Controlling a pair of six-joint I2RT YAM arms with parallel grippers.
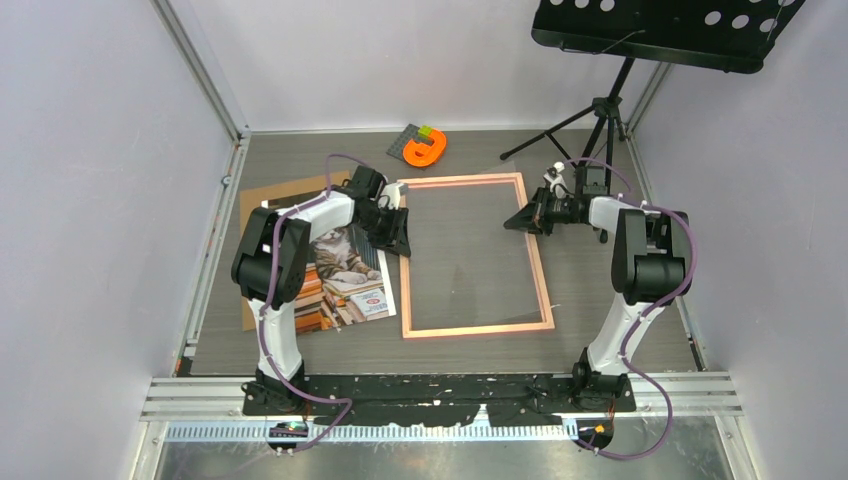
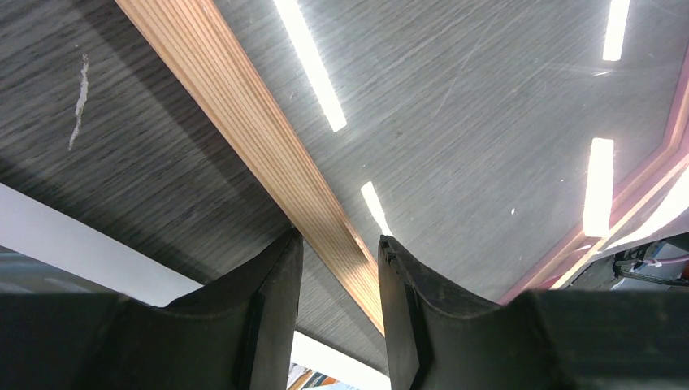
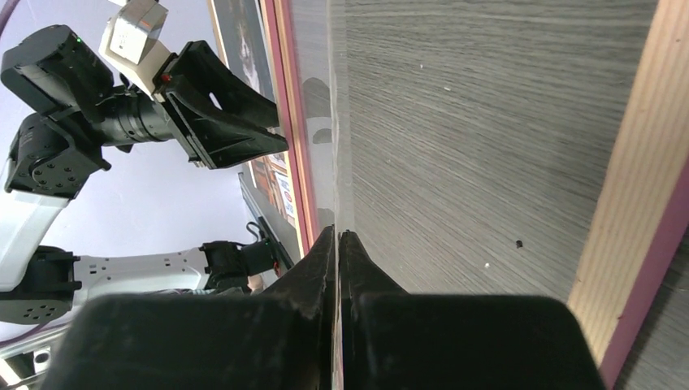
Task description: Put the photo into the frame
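my left claw (image 2: 339, 240) spread astride frame (image 1: 475, 327) rail | right claw (image 3: 337, 233) pinching clear pane (image 3: 332, 146) edge | photo (image 1: 350, 268) partly hidden under left arm

- Bright, even overhead light; faint shadows.
- White glare streaks on clear pane, ahead of left gripper (image 2: 339, 244).
- Nearest black fingers (image 2: 268, 325) blurred.

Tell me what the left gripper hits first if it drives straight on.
Likely the thin pink rectangular picture frame: its tan rail runs between the open fingers of the left gripper. Depth unclear.
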